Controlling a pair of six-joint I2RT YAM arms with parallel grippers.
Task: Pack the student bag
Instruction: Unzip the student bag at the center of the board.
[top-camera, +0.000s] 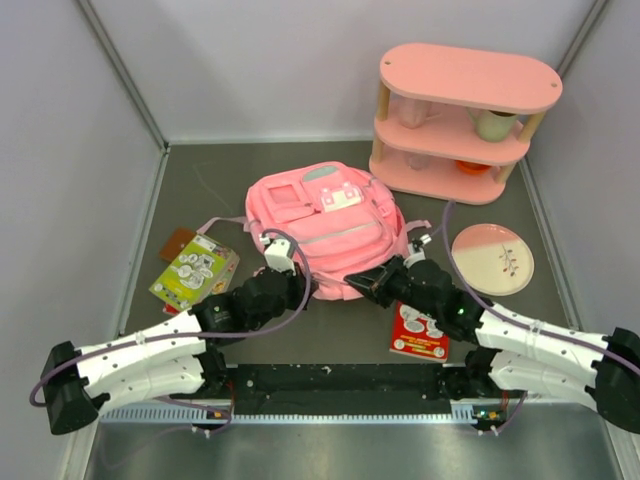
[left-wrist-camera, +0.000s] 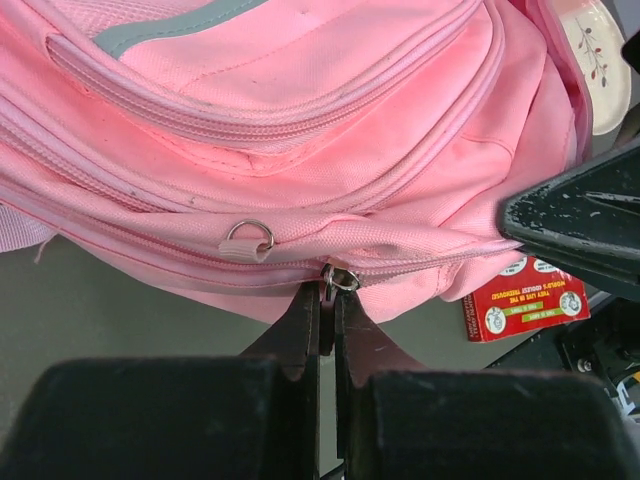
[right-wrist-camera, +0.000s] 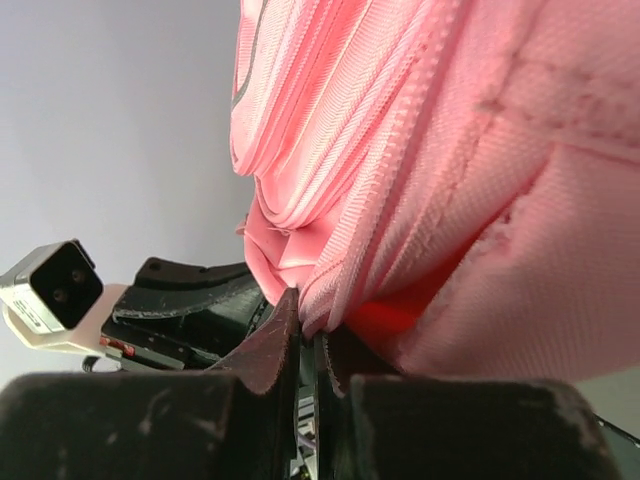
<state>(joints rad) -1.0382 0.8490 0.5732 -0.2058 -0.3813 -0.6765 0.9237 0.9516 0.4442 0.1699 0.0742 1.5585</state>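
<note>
The student bag (top-camera: 325, 225) lies flat on the dark grey table (top-camera: 200, 190), front pockets up. It is a soft, rounded pack of woven pink fabric with ribbed zipper tape and a grey stripe. Both arms reach its near edge. The left jaws are pressed together, pinching a small metal zipper pull (left-wrist-camera: 336, 281) on that edge's seam, just beside a metal D-ring (left-wrist-camera: 250, 236) on a fabric loop. The right jaws are closed too, nipping a fold of the pink cloth beside a zipper line.
</note>
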